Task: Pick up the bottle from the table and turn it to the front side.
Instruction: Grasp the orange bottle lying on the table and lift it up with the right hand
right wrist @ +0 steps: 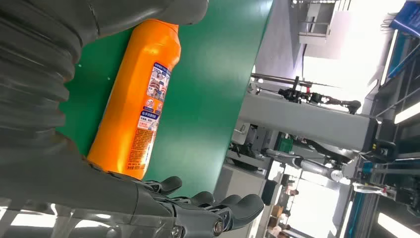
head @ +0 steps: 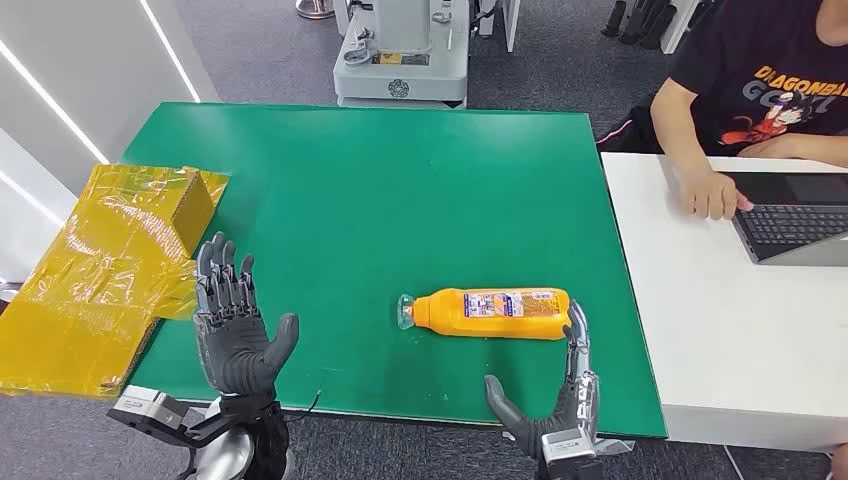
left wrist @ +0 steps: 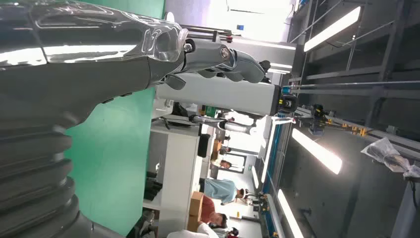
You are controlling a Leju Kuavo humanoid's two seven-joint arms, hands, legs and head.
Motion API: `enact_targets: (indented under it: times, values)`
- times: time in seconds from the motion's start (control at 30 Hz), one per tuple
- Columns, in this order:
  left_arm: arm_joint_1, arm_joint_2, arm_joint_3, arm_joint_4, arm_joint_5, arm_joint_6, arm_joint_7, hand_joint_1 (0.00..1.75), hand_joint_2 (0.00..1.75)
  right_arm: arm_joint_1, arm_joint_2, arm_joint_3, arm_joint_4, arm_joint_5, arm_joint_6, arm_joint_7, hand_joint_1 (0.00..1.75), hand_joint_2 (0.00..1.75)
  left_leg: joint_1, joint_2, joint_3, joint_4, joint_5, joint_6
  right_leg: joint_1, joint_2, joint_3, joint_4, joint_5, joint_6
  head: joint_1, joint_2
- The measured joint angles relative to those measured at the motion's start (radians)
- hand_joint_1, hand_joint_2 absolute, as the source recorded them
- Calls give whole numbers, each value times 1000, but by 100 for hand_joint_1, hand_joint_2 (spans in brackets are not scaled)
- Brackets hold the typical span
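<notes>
An orange bottle [head: 492, 313] with a printed label lies on its side on the green table [head: 380, 190], its clear cap pointing left. My right hand [head: 555, 395] is open just in front of the bottle's base end, fingers reaching up beside it, thumb spread to the left. In the right wrist view the bottle [right wrist: 136, 101] lies between the thumb and the fingers [right wrist: 208, 213], with nothing gripped. My left hand [head: 232, 320] is open at the table's front left, fingers spread upward, well apart from the bottle. The left wrist view shows the left hand [left wrist: 99, 64] above the green surface.
A yellow box in yellow plastic wrap [head: 110, 260] sits at the table's left edge, close to my left hand. A white table [head: 700, 340] adjoins on the right, where a person [head: 760, 90] types on a laptop [head: 795, 215]. A grey machine base [head: 400, 60] stands behind.
</notes>
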Motion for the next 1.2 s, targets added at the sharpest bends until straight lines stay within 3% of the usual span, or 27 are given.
enact_targets:
  times: [0.23,0.33,0.57,0.73,0.93,1.2]
  values:
    - [3,0,0,0,-2,0,0,0,175,3,0,-3,-1,20,0,2,0,175,0,0,0,0,0,0,0,0,0,0,0,0,0,0]
    - [4,0,0,0,-1,-3,0,0,175,0,-5,-10,-2,101,0,25,0,175,0,0,0,0,0,0,0,0,0,0,0,0,0,0]
    - [-16,-1,0,8,2,-35,0,0,175,-131,-98,-23,2,423,68,235,0,175,0,1,0,1,0,0,0,1,1,0,1,0,0,0]
    - [-39,-1,-1,22,4,-54,0,0,175,-279,-175,-39,50,480,228,305,0,175,0,0,0,3,1,1,0,1,1,0,2,0,0,0]
    - [-61,-1,-2,38,6,-71,0,0,175,-415,-227,-45,122,493,398,356,0,175,0,1,0,3,1,1,0,1,1,0,2,0,0,0]
    - [-117,-6,-4,64,17,-97,1,0,175,-724,-270,13,343,415,831,394,0,175,0,0,0,3,2,2,0,0,1,1,2,0,0,0]
